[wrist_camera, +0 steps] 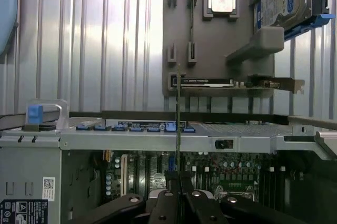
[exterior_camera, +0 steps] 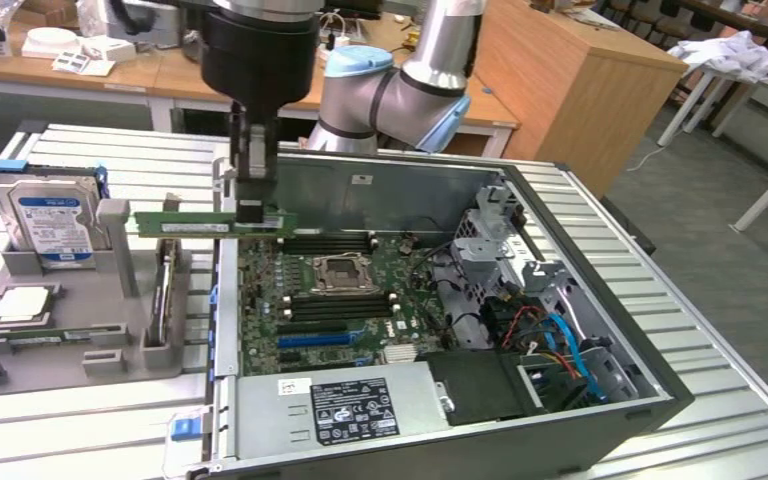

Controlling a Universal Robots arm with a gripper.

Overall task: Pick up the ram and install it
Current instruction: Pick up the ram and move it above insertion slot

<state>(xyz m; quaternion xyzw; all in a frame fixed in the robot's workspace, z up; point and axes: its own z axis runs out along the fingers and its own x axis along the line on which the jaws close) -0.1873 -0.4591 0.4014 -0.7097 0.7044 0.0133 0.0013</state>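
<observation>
step: carry, judged | claw (exterior_camera: 253,203) clamped narrow on long thin green circuit-board ram stick (exterior_camera: 184,224) | stick hung level over open grey metal computer case (exterior_camera: 384,185) edge | next called for lining it with an empty black memory slot (exterior_camera: 331,243)

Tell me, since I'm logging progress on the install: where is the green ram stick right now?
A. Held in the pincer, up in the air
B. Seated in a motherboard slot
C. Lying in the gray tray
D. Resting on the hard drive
A: the pincer is shut on the ram, which hangs level in the air by the open computer case, clear of the motherboard.
</observation>
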